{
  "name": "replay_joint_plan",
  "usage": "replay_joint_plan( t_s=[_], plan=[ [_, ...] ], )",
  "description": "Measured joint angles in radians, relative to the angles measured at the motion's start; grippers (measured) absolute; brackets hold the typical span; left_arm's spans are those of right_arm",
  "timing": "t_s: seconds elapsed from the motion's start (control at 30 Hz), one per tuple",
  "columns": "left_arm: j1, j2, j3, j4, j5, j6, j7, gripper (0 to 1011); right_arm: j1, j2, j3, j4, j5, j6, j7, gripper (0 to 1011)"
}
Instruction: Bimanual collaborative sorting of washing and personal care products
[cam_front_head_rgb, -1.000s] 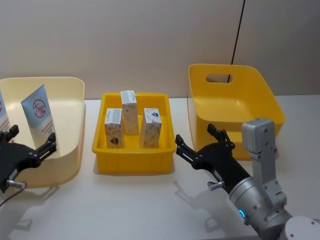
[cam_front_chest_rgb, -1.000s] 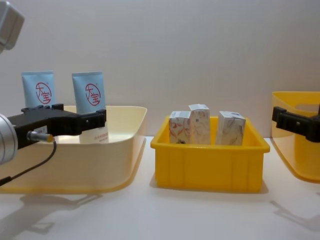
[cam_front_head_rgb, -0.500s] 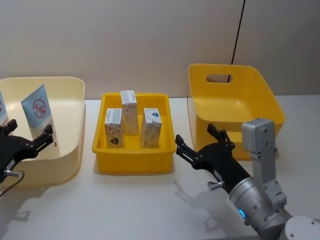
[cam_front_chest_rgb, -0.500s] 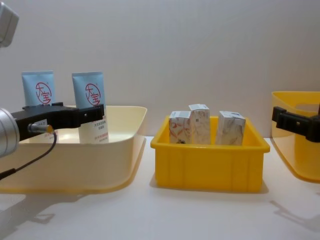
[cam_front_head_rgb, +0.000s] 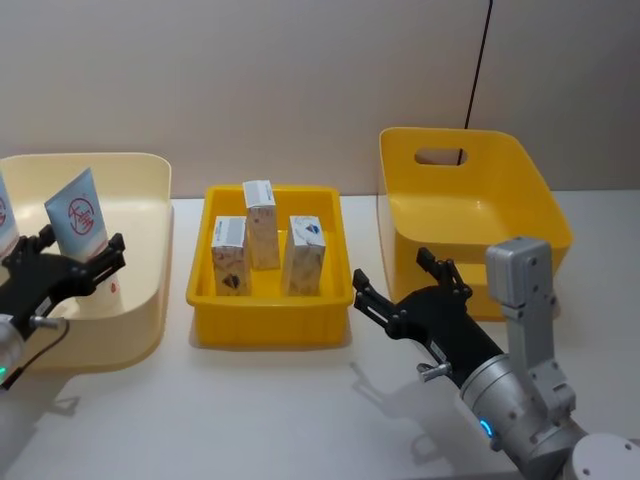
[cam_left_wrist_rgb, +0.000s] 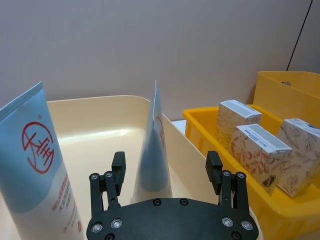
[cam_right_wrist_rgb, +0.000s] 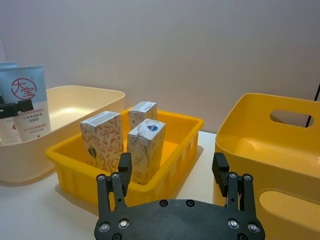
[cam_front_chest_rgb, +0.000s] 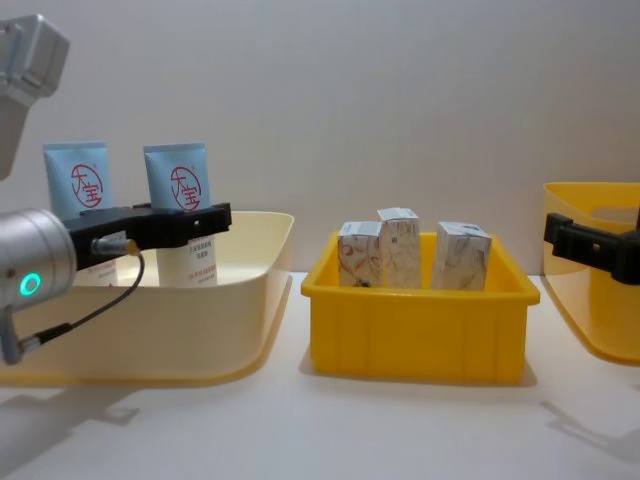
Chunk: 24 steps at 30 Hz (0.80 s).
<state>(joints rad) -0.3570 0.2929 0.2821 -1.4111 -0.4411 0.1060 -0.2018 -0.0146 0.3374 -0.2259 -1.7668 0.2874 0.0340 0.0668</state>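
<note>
Light-blue tube (cam_left_wrist_rgb: 152, 145) stands between parted jaws of the left gripper (cam_left_wrist_rgb: 166, 162); right gripper (cam_front_head_rgb: 388, 266) hovers parted.

Red ring logo enclosing the characters 大宝 on one light-blue tube (cam_front_chest_rgb: 74, 180), same logo on the second tube (cam_front_chest_rgb: 178, 180), fine print beneath too small to read, front marbled carton (cam_right_wrist_rgb: 147, 147) with a small blue emblem, unreadable

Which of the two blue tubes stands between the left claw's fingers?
The tube nearer the yellow tray, framed by the open left gripper; the other tube stands outside its fingers.
</note>
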Motion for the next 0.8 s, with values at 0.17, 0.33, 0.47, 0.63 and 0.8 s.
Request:
replay_joint_plan(
  t_s=[0.17, 0.33, 0.47, 0.63, 0.8],
  plan=[
    [-0.038, -0.019, 0.006, 0.052, 0.004, -0.007, -0.01, 1000, 0.0, 0.0, 0.0, 0.0, 0.0, 0.0, 0.0, 1001],
    [-0.067, -0.034, 0.009, 0.091, 0.012, -0.011, -0.014, 1000, 0.0, 0.0, 0.0, 0.0, 0.0, 0.0, 0.0, 1001],
    [-0.084, -0.043, 0.011, 0.115, 0.018, -0.015, -0.016, 1000, 0.0, 0.0, 0.0, 0.0, 0.0, 0.0, 0.0, 1001],
    [-0.1, -0.052, 0.013, 0.139, 0.023, -0.017, -0.018, 916, 0.0, 0.0, 0.0, 0.0, 0.0, 0.0, 0.0, 1001],
    [-0.111, -0.057, 0.014, 0.153, 0.026, -0.019, -0.019, 785, 0.0, 0.0, 0.0, 0.0, 0.0, 0.0, 0.0, 1001]
  ],
)
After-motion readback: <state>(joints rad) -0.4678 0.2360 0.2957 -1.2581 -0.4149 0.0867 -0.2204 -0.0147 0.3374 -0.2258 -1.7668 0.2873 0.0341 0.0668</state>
